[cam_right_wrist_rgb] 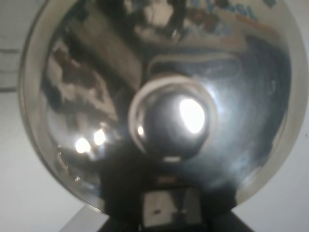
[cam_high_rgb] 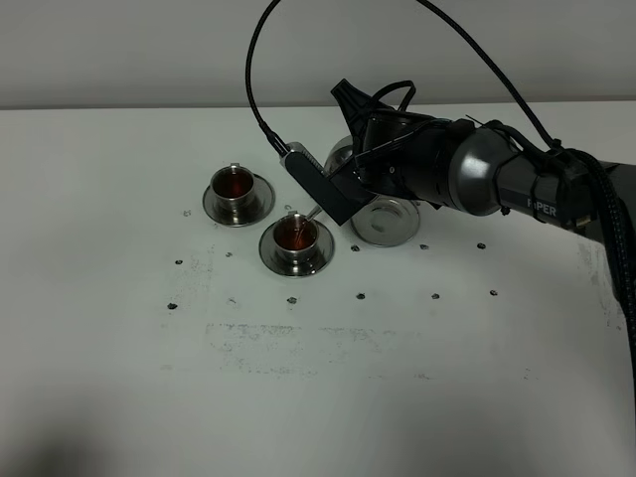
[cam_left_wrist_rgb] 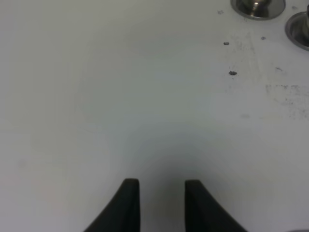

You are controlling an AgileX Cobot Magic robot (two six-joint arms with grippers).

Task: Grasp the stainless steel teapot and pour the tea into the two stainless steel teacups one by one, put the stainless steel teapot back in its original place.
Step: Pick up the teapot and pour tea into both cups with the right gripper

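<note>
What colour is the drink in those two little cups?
Reddish-brown, like tea, in both teacups; it shows best in the exterior high view.

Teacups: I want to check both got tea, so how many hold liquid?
2: the far-left teacup and the nearer teacup under the teapot spout both show reddish tea.

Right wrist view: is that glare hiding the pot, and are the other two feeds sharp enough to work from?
Right wrist view: the teapot lid fills the frame, with bright hotspots and warped reflections; its knob is still readable. High view: evenly lit, and tea shows in both cups. Left wrist view: soft, the left claw blurred over the bare table.
</note>
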